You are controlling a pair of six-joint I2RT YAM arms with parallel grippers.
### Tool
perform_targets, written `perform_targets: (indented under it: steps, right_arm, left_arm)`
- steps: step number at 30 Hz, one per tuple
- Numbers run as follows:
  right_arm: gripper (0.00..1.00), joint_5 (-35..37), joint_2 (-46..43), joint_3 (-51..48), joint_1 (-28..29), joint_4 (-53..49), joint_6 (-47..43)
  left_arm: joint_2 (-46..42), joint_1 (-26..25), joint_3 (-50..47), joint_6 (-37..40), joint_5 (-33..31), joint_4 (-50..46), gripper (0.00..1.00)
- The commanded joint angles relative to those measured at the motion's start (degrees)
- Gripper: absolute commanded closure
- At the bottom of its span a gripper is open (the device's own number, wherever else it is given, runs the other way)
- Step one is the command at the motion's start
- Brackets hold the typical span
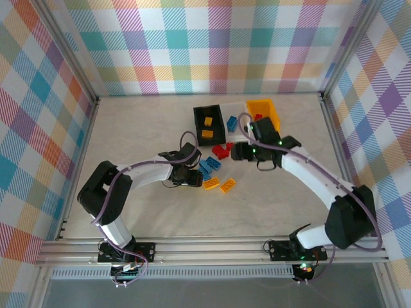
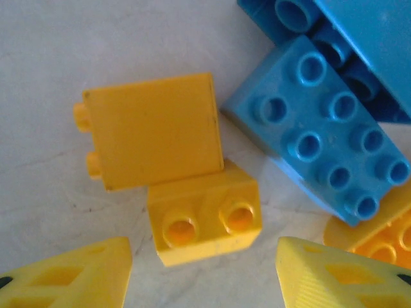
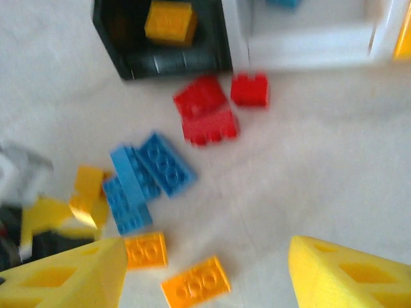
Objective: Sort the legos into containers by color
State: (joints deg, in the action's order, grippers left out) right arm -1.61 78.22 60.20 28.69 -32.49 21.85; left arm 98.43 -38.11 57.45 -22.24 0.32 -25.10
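Spread wide and empty: left gripper (image 2: 204, 249) over two yellow legos (image 2: 154, 131), right gripper (image 3: 207, 244) near three red legos (image 3: 209, 125), three blue ones (image 3: 167, 163).

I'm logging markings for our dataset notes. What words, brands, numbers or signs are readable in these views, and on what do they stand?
No text can be read.
Studs of the blue brick and the yellow brick: no lettering legible.
Black bin, white bin, yellow-orange bin: no label visible.
Right wrist view: too blurred to read anything.
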Motion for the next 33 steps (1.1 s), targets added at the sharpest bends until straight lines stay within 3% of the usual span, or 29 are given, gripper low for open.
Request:
perform_targets:
  steps: [1, 9, 11, 13, 18, 23, 27, 33]
  right_arm:
    - [0.33, -0.9, -5.7, -6.8, 1.3, 0.1, 4.1]
    - [0.33, -0.8, -13.1, -17.1, 3.7, -1.1, 9.0]
    - [0.33, -1.0, -12.6, -18.1, 4.6, -1.3, 10.2]
    - [0.26, -0.2, -10.9, -18.1, 6.7, -1.1, 11.2]
    - [0.19, 0.1, -6.2, -17.4, 9.5, 1.6, 12.7]
    - [0.15, 0.3, -5.1, -17.5, 9.5, 3.9, 13.1]
    - [0.15, -0.9, -2.5, -17.5, 9.5, 4.8, 13.4]
    - [0.15, -2.3, -2.1, -18.5, 9.6, 6.7, 14.2]
  left_arm:
    - [2.9, 0.4, 3.0, 1.5, -2.9, -0.3, 0.40]
    - [6.2, 0.3, 5.6, 1.7, -3.8, -1.3, 0.56]
    - [5.5, 0.4, 4.9, 1.6, -4.0, -1.1, 0.65]
    - [4.5, 0.3, 4.1, 1.4, -4.2, -0.9, 0.72]
    - [0.6, 0.3, 1.6, 1.1, -4.3, -2.0, 0.79]
    - [-7.9, 0.3, -1.2, 1.2, -5.7, -5.6, 0.80]
    - [-12.7, 0.9, 2.3, 3.2, -7.2, -9.9, 0.78]
    - [-4.6, 3.7, 20.0, 9.5, -6.4, -14.6, 0.78]
